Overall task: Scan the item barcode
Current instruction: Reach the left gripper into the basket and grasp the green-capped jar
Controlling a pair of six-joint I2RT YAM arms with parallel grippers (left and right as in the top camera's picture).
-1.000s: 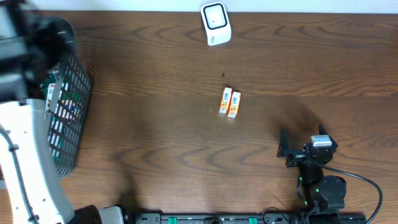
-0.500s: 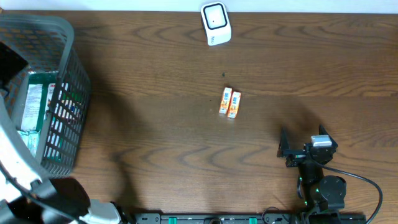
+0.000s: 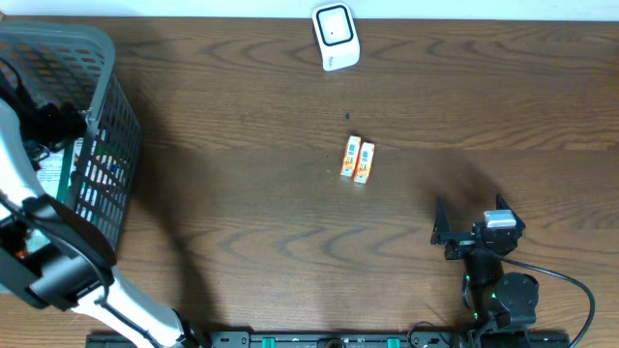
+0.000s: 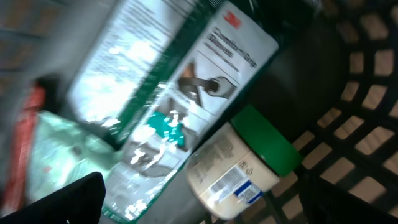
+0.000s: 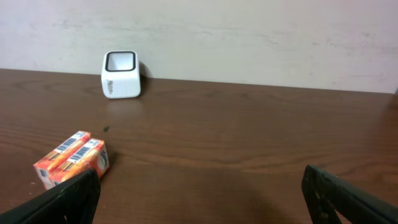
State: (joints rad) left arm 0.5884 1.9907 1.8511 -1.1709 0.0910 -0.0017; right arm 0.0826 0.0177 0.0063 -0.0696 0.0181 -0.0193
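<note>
My left gripper (image 3: 53,121) reaches into the grey basket (image 3: 121,145) at the table's left edge, jaws open and empty (image 4: 205,214). Just under it lies a cream jar (image 4: 239,171) with a green lid and a barcode label. Beside the jar lie a green-and-white 3M pack (image 4: 168,68) and a pale green pouch (image 4: 56,143). The white scanner (image 3: 336,37) stands at the far edge of the table, also in the right wrist view (image 5: 121,74). My right gripper (image 3: 471,215) rests open near the front right (image 5: 202,202), holding nothing.
Two small orange boxes (image 3: 357,159) lie side by side mid-table, left of my right gripper's fingers (image 5: 71,158). A tiny dark speck (image 3: 348,117) sits beyond them. The basket's black mesh wall (image 4: 367,93) stands close on the left gripper's right side.
My left arm has swung across the basket, and its gripper now hangs inside it over the jar. The right arm, the boxes and the scanner have not moved.
</note>
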